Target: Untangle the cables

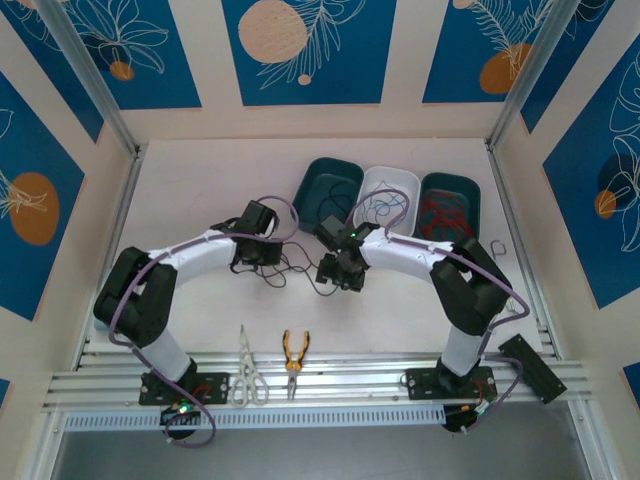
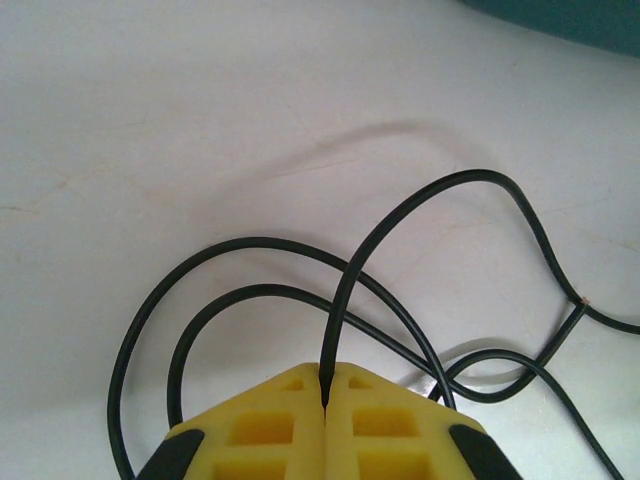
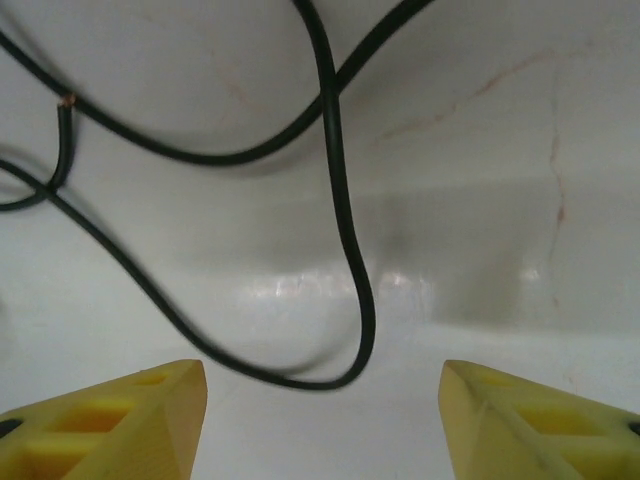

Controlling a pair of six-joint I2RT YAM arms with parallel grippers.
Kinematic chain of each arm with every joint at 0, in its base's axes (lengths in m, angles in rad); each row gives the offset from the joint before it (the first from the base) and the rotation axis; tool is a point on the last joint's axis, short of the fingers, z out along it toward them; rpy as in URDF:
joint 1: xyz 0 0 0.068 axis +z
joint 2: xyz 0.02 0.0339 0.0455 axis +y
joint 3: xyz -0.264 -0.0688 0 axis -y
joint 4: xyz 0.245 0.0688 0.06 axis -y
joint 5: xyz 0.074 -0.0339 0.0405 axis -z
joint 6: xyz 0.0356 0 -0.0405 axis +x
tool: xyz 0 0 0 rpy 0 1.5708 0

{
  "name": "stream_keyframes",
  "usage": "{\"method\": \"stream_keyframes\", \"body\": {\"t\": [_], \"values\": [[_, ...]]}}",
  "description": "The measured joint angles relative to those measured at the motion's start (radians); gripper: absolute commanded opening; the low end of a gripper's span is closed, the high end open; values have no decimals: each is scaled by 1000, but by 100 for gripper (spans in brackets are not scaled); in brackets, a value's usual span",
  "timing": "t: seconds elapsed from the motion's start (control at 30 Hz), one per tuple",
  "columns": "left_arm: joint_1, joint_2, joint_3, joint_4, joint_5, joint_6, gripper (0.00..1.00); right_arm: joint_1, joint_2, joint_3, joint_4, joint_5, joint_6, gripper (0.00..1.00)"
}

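Observation:
A thin black cable (image 1: 300,268) lies in loose loops on the white table between the two grippers. My left gripper (image 1: 258,252) is shut on the black cable (image 2: 400,215), which rises from between the closed yellow fingers (image 2: 262,425) and arcs away to the right. My right gripper (image 1: 340,272) is open; a bend of the black cable (image 3: 340,200) lies on the table just ahead of the gap, touching neither yellow fingertip (image 3: 165,405). A cut end with bare copper (image 3: 67,101) shows at the upper left.
Three bins stand at the back: a dark teal one (image 1: 330,185), a white one (image 1: 388,200) holding light blue wires, and a teal one (image 1: 448,208) holding red wires. Scissors (image 1: 246,368) and orange-handled pliers (image 1: 294,352) lie near the front rail.

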Motion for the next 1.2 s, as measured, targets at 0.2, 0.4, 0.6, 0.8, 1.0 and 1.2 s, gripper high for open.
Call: {"method": "stream_keyframes", "body": {"t": [0.2, 0.4, 0.6, 0.8, 1.0, 1.2], "values": [[0, -35, -17, 1, -6, -5, 0, -19, 61, 2, 8, -8, 11, 43], [0, -108, -33, -6, -43, -21, 0, -43, 63, 2, -37, -10, 28, 9], [22, -202, -60, -31, -115, -36, 0, -60, 59, -3, -50, -11, 29, 1], [95, -303, -103, -56, -182, -46, 0, -76, 26, -46, -10, -19, 29, 0], [188, -373, -139, -65, -212, -48, 0, -134, -20, -98, -7, 19, 29, 0], [243, -407, -148, -88, -226, -44, 0, -199, -80, -144, -61, 100, 24, 0]]}}
